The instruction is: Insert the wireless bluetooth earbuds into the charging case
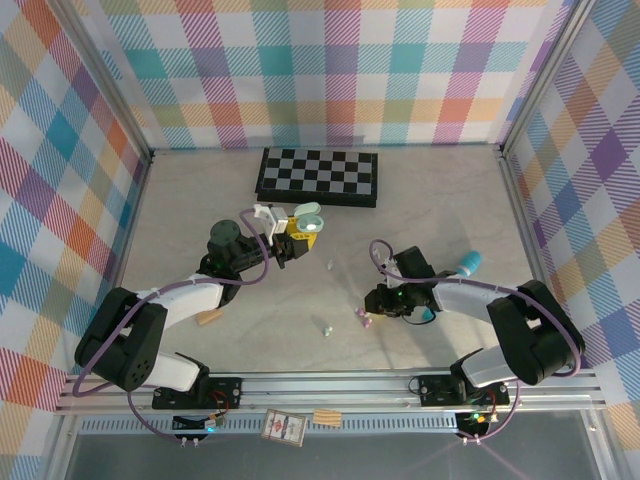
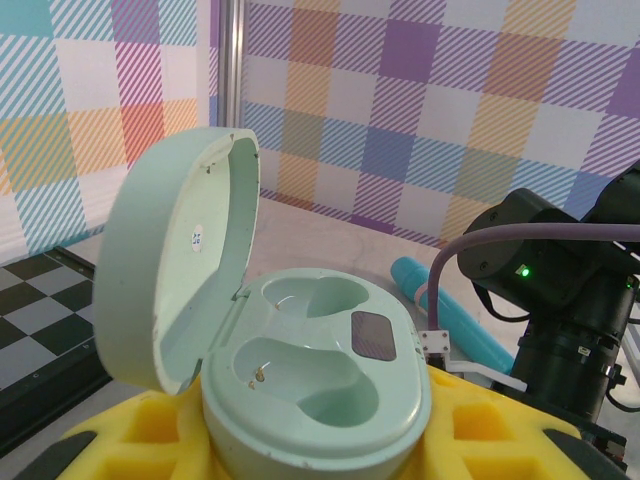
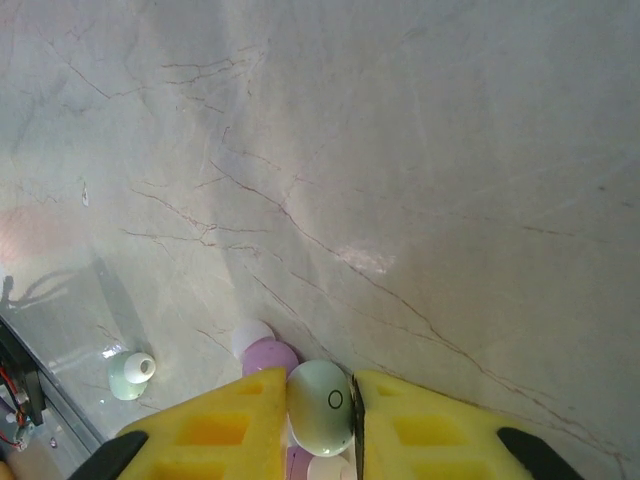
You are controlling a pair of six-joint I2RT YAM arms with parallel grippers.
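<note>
My left gripper (image 2: 318, 445) is shut on the mint-green charging case (image 2: 330, 385), its yellow fingers (image 2: 150, 435) on either side of the base. The case lid (image 2: 180, 270) stands open and both wells look empty. In the top view the case (image 1: 308, 220) is held up near the chessboard. My right gripper (image 3: 320, 420) is low over the table, with a mint-green earbud (image 3: 318, 405) pinched between its yellow pads. A pink-purple earbud (image 3: 268, 357) and a whitish one (image 3: 250, 335) lie touching just beyond it. Another pale earbud (image 3: 130, 373) lies apart to the left.
A folded chessboard (image 1: 318, 175) lies at the back. A teal stick (image 1: 468, 263) rests under the right arm. A tan cork block (image 1: 210, 318) sits by the left arm. Tiny buds lie at mid-table (image 1: 326, 329) and nearer the front.
</note>
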